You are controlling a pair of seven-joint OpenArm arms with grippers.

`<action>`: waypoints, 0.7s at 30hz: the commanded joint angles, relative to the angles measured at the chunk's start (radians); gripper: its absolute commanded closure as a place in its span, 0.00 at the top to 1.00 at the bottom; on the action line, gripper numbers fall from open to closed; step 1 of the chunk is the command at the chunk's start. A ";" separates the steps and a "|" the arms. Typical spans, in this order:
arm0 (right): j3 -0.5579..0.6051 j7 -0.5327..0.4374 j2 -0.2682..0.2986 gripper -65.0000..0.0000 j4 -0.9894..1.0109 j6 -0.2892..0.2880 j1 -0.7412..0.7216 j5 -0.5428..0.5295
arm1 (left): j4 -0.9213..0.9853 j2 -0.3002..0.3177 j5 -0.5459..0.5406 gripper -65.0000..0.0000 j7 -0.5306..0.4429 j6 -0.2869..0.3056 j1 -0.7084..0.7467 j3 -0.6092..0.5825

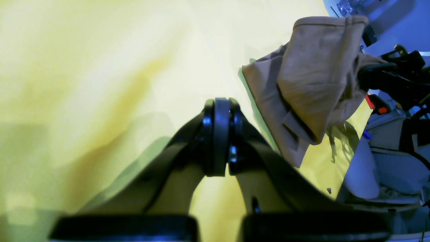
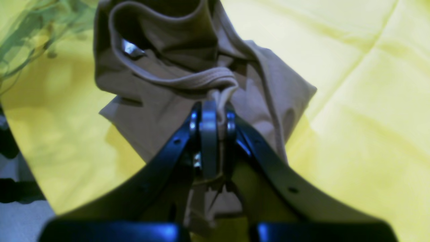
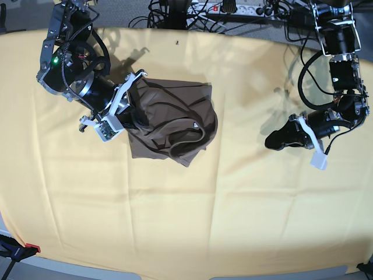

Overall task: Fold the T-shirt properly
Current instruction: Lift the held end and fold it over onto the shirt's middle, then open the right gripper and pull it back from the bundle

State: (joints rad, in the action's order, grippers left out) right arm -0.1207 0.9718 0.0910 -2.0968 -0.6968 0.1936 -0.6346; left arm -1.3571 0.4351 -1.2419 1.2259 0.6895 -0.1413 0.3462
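The right gripper [image 2: 215,117] pinches a fold of the brown T-shirt [image 3: 172,125], which lies bunched up on the yellow cloth [image 3: 192,216] right in front of it. Far off to the side, the left gripper [image 1: 220,134] is pressed together, holding nothing, well above the cloth.

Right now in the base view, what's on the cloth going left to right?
Right gripper, shut on the T-shirt's edge → T-shirt, crumpled → bare yellow cloth → left gripper, shut and holding nothing.
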 commanded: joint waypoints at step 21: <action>0.566 -0.016 0.003 0.00 -0.016 -0.001 -0.011 0.044 | -0.016 0.019 -0.042 0.00 -0.022 0.009 -0.017 0.003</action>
State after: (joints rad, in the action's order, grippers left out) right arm 0.4465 0.9905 0.0994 -2.0968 -0.6960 0.1932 -0.5594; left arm -1.3571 0.4377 -1.2564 1.2259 0.6895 -0.1413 0.3462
